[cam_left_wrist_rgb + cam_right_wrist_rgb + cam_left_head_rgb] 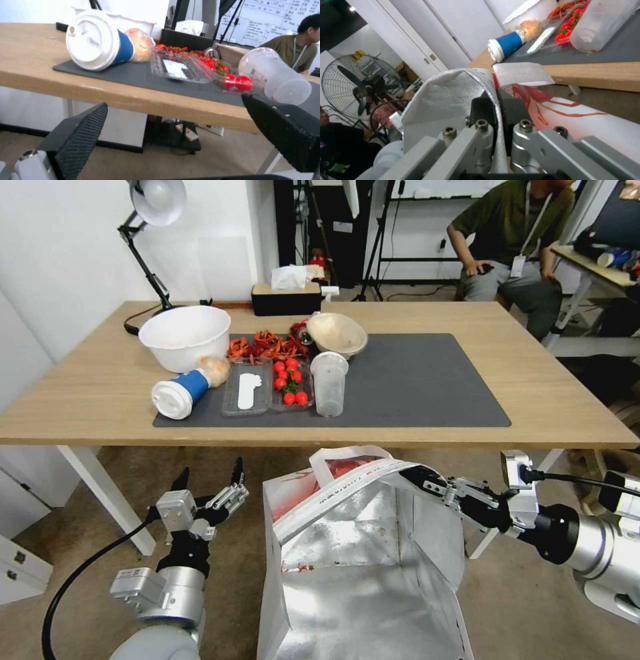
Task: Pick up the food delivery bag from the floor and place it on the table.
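The food delivery bag (360, 560) hangs open in front of me, foil lining up, its top rim just below the table's (533, 373) front edge. My right gripper (417, 475) is shut on the bag's upper right rim; in the right wrist view the foil edge (498, 117) is pinched between the fingers, with a white strap handle (520, 73) beyond. My left gripper (210, 480) stands open to the left of the bag, apart from it, its two black pads (80, 132) spread wide below the table edge. The floor (527, 607) shows around the bag.
On the table and its dark grey mat (413, 380) lie a white bowl (185, 337), a tipped blue-and-white cup (177, 393), a clear tray of tomatoes (290, 383), a clear plastic cup (329, 383) and a beige bowl (337, 335). A white table leg (107, 497) stands left.
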Motion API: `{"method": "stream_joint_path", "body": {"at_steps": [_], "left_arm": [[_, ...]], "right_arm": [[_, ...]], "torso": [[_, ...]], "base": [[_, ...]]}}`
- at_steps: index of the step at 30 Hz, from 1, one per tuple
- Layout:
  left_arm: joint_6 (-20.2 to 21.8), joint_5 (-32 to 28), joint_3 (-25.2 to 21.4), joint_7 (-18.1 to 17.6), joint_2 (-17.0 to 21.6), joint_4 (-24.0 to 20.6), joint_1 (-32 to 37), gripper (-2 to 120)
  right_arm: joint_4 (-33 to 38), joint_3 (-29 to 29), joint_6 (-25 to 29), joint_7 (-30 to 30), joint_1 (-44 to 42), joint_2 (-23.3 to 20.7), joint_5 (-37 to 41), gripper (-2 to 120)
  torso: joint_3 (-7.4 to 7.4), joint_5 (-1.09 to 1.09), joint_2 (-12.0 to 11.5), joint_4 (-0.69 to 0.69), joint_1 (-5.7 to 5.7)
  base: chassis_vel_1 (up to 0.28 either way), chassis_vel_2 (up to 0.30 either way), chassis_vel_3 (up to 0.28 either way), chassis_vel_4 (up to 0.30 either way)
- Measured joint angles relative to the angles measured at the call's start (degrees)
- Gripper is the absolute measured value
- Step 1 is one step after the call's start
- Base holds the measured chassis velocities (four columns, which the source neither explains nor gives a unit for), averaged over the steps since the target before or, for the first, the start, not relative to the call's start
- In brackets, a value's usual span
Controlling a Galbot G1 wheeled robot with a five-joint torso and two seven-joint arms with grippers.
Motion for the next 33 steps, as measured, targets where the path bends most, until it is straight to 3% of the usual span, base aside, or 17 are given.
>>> {"method": "stream_joint_path", "body": {"at_steps": [33], "left_arm": [[0.0, 0.2, -0.2, -0.1, 0.1, -0.4, 0.1, 100]], "right_arm": [[0.3, 0.1, 0.0, -0.3, -0.1, 0.3, -0.4, 0]], "torso": [[5.14, 0.00, 9.0, 0.00, 3.85]], "base": [[0.000, 0.000, 0.000, 0.000]]}}
